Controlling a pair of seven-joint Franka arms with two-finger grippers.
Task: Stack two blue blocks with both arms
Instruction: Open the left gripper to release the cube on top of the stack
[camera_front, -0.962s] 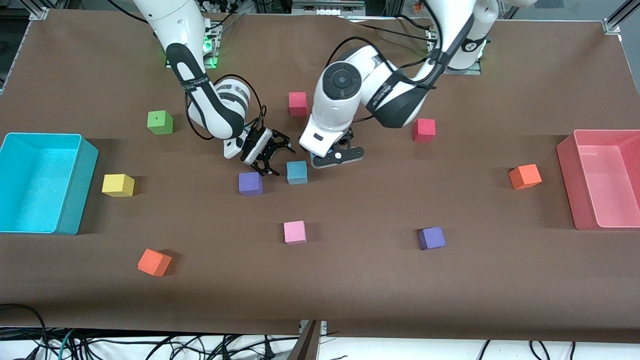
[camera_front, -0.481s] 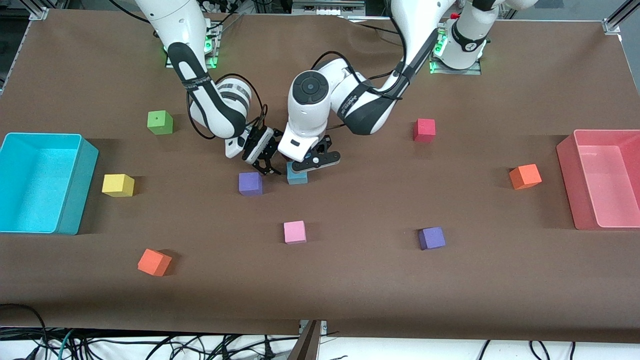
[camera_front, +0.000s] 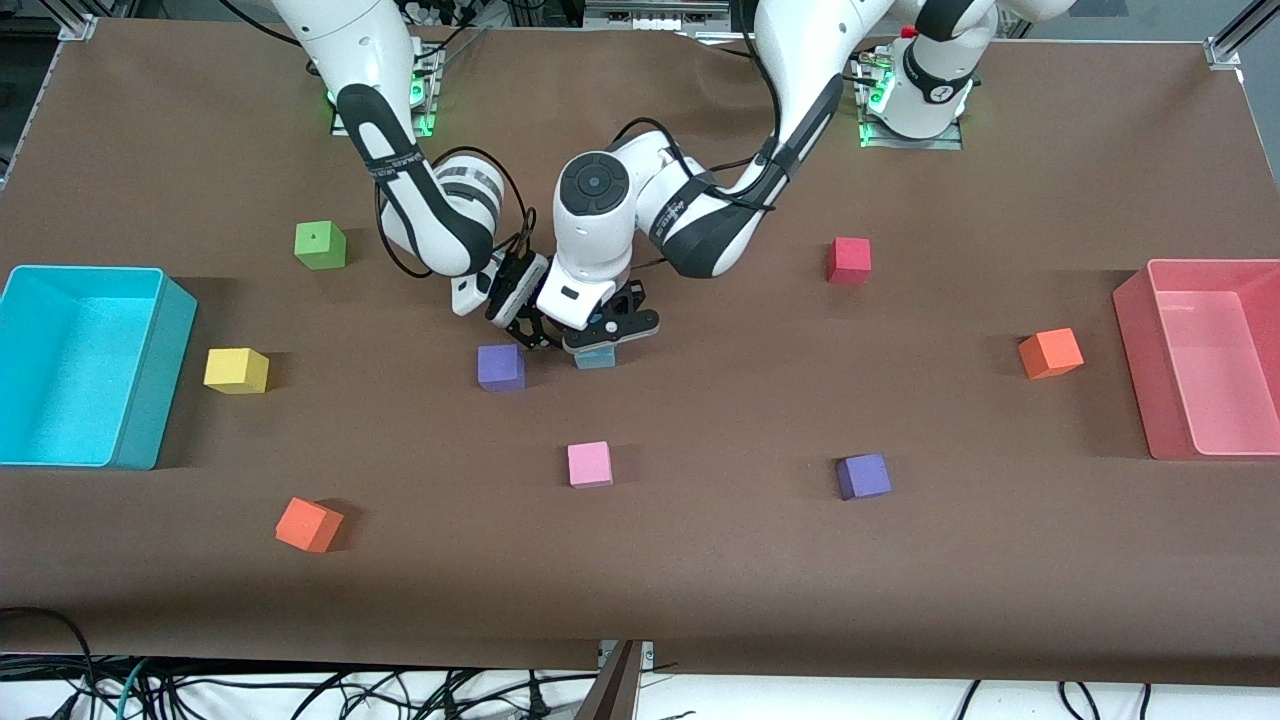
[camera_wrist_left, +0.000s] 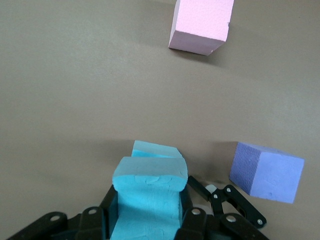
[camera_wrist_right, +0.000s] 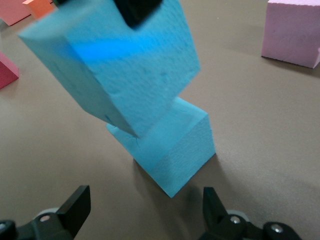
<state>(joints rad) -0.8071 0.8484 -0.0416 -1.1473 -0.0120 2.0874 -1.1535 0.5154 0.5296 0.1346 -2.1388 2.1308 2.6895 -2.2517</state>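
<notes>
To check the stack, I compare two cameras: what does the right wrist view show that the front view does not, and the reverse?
Only the right wrist view shows the held blue block tilted just above the resting blue block. Only the front view shows both arms, the bins and most other cubes. Both show the lower block and the pink cube.

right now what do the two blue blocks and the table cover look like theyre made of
Held blue block and lower blue block: likely soft foam, matte, with a grainy pitted surface; the held one looks squeezed. Table cover: probably brown paper or thin matte sheet, faintly creased.
</notes>
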